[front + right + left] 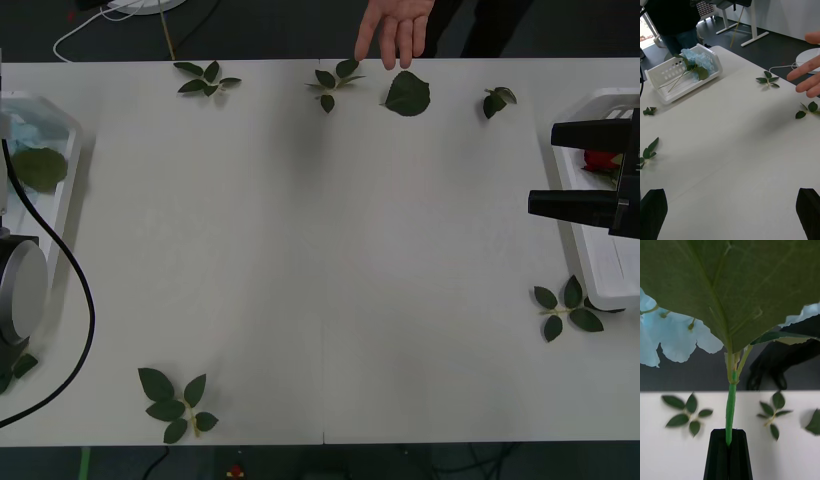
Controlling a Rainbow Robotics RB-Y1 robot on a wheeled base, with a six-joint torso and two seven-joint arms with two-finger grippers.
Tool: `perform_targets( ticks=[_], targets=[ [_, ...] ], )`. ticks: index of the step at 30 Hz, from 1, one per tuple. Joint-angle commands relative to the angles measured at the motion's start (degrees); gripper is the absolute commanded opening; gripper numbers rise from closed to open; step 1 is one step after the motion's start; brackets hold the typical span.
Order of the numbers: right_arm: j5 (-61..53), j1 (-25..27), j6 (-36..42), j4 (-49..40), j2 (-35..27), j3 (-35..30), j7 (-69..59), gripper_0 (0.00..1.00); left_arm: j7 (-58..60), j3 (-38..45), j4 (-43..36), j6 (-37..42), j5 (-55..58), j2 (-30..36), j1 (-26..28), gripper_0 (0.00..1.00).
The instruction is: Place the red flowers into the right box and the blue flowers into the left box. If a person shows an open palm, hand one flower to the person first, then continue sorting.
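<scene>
Blue flowers point(673, 337), papery, stand by a thin green stem clamped between left fingers point(729, 457); right fingers point(730, 213) apparently apart.

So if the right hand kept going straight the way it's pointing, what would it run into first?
Probably nothing close: the open right hand points across bare table. Farther on that line meets the table top before the left box holding blue flowers, though depth is hard to judge.

I see a white worktop point(320, 260) carrying a white box point(600, 250) at its right edge, another point(62, 170) at its left edge, and loose green leaf sprigs point(178, 403) scattered along the far side and near corners, one point(10, 372) possibly under my left arm.
</scene>
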Motion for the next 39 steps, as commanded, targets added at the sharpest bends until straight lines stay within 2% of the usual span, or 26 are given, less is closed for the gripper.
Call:
perform_targets(
  ticks=[1, 9, 14, 16, 30, 39],
  targets=[
    [-0.75, -1.51, 0.12, -1.64, 1.05, 0.37, 1.37, 1.0, -2.46, -4.59, 2.12, -10.82, 1.16, -2.31, -4.03, 0.0],
    [-0.75, -1.51, 0.12, -1.64, 1.05, 0.37, 1.37, 1.0, -2.9, -13.03, 6.69, -30.07, 1.16, -3.8, -5.17, 0.0],
    [-0.75, -1.51, 0.12, -1.64, 1.05, 0.37, 1.37, 1.0, -3.08, -18.04, 15.22, -44.84, 1.34, -6.08, -8.6, 0.0],
    [-0.75, -1.51, 0.12, -1.64, 1.05, 0.37, 1.37, 1.0, -3.16, -18.92, 18.21, -48.44, 1.25, -7.05, -9.83, 0.0],
    [-0.75, -1.51, 0.12, -1.64, 1.05, 0.37, 1.37, 1.0, -4.22, -18.3, 28.67, -51.08, 0.37, -9.51, -14.58, 0.0],
    [-0.75, -1.51, 0.12, -1.64, 1.05, 0.37, 1.37, 1.0, -4.39, -18.3, 28.84, -50.99, 0.9, -9.6, -14.58, 0.0]
  ],
)
